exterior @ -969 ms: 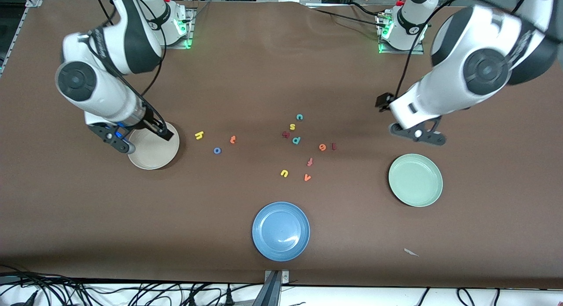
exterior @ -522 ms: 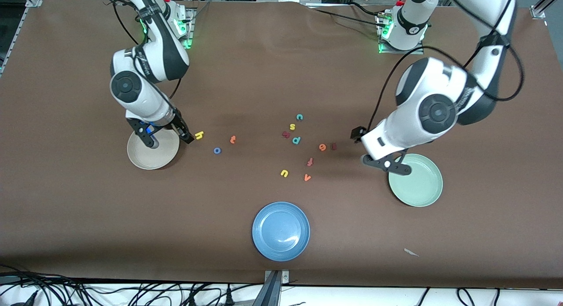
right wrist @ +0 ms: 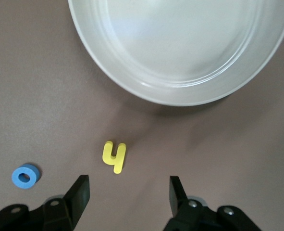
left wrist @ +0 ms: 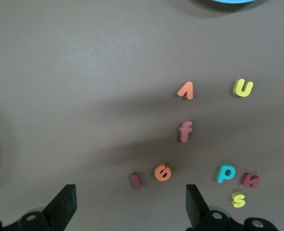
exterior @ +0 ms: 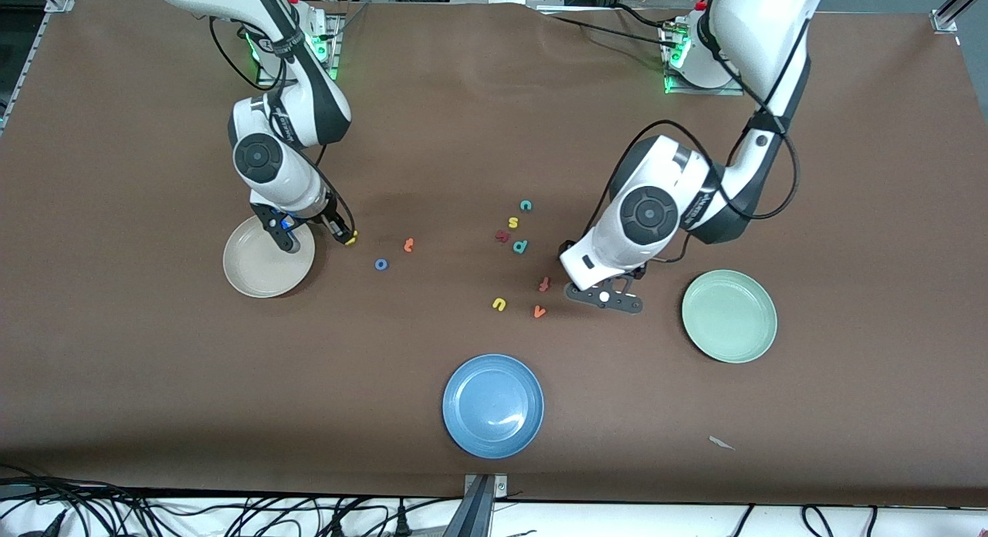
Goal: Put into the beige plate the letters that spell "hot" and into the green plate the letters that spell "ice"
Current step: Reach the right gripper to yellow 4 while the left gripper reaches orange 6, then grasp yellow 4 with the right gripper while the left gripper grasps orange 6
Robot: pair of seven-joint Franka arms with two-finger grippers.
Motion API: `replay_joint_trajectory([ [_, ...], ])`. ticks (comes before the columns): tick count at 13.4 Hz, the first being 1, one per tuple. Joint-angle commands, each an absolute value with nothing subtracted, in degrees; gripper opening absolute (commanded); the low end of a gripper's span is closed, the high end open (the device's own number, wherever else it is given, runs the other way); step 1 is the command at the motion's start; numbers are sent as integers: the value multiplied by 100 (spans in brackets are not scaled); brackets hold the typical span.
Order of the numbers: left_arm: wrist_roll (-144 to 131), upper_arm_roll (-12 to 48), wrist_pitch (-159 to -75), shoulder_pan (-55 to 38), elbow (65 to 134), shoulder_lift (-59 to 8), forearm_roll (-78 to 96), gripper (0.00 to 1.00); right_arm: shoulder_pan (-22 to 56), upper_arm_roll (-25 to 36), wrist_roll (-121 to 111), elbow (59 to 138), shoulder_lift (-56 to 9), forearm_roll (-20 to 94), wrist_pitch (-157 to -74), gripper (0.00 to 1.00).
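Though unbranded, foam letters (left wrist: 185, 131) legible

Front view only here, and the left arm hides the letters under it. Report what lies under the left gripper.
Observer: The left gripper is open over the dark red i and the orange e, which lie apart, untouched.
Operator: Now check the right gripper.
Observer: The right gripper is open; the yellow h lies flat on the table, just clear of its fingertips, untouched.
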State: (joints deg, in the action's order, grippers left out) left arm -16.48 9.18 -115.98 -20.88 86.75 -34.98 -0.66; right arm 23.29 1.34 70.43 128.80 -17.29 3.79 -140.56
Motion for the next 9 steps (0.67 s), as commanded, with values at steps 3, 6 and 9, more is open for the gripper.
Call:
replay_joint_trajectory([
  [3,-1600,888,-11645,-2267,8534,-3638,-237,100,2312,35,7128,12999,-2021,448,-14677,63],
  [6,-1512,888,-11646,-2285,8552,-3674,-229,100,2312,35,6944,12999,-2065,439,-14756,55],
  [9,-1398,888,-11646,-2338,8569,-3674,-229,100,2312,35,6943,12999,-2144,439,-14976,55],
])
